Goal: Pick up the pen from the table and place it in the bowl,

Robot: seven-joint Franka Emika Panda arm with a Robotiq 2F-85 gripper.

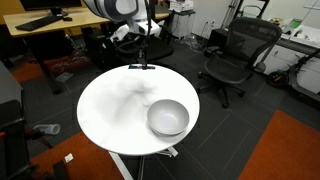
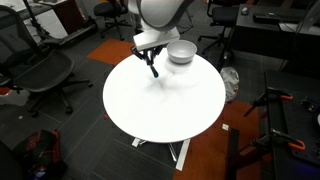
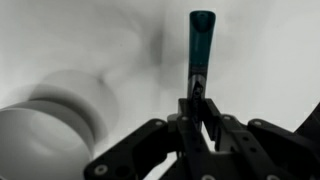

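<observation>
In the wrist view my gripper [image 3: 198,108] is shut on the pen [image 3: 200,45], a thin dark stick with a bluish-teal end that points away from the jaws over the white table [image 3: 270,60]. The grey-white bowl [image 3: 50,125] is blurred at the lower left of that view. In both exterior views the gripper [image 1: 143,64] [image 2: 153,70] hangs above the round table [image 1: 110,110] [image 2: 165,105], a short way from the bowl [image 1: 168,118] [image 2: 181,51]. The pen is small but can be made out there.
A wooden desk with a monitor [image 1: 45,22] stands behind the table. Black office chairs [image 1: 235,55] [image 2: 45,75] stand around it. An orange carpet patch [image 1: 285,150] lies on the floor. A tripod [image 2: 275,125] stands to one side.
</observation>
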